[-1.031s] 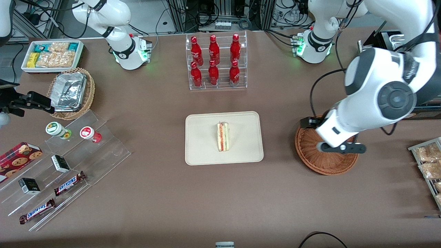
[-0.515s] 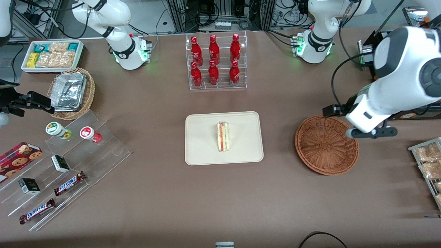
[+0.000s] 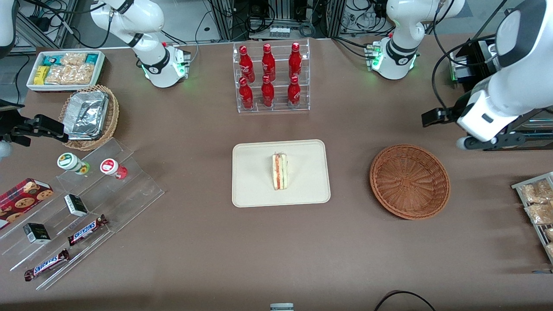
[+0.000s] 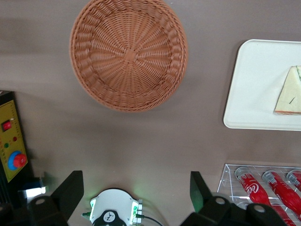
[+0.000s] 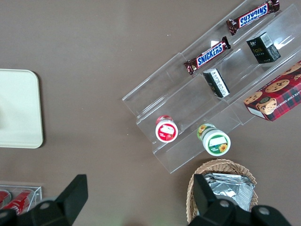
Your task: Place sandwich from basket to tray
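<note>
The sandwich [image 3: 279, 171], a tan wedge with red and green filling, lies in the middle of the cream tray [image 3: 255, 190]; its pale face also shows in the left wrist view [image 4: 289, 96] on the tray [image 4: 249, 84]. The reddish-brown wicker basket [image 3: 409, 181] [image 4: 128, 54] holds nothing. My gripper [image 3: 490, 140] [image 4: 135, 190] hangs high above the table, off the basket, farther from the front camera and toward the working arm's end. It is open, with only the table and the arm's base showing between its fingers [image 4: 70, 193].
A clear rack of red bottles [image 3: 270, 77] stands farther from the front camera than the tray. A black control box with a red button [image 4: 11, 141] sits near the basket. A rack of snack packs [image 3: 538, 207] lies at the working arm's end.
My gripper has risen from above the basket and drawn away toward the working arm's end, uncovering the whole basket. The sandwich has stayed put on the tray.
</note>
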Controlling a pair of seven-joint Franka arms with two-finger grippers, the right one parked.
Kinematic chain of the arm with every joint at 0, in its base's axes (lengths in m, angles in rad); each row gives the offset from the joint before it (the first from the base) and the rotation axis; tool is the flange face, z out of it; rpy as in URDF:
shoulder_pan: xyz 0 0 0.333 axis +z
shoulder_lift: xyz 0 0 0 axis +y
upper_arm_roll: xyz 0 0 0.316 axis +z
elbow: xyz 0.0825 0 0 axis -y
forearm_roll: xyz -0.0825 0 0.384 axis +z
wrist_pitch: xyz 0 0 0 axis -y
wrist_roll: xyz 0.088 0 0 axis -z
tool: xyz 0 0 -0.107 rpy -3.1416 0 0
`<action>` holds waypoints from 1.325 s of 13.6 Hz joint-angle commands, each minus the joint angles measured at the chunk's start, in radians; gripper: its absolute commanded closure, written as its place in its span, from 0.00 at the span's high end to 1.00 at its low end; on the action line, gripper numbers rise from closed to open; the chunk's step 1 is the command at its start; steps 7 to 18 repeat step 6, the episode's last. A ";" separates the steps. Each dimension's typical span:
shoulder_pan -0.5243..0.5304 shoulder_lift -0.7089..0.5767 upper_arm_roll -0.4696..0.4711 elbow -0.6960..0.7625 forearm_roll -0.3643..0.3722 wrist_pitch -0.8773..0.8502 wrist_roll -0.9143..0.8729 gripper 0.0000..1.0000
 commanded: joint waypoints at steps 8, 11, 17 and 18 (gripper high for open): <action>0.051 -0.106 -0.004 -0.028 0.033 -0.074 0.028 1.00; 0.051 -0.106 -0.004 -0.028 0.033 -0.074 0.028 1.00; 0.051 -0.106 -0.004 -0.028 0.033 -0.074 0.028 1.00; 0.051 -0.106 -0.004 -0.028 0.033 -0.074 0.028 1.00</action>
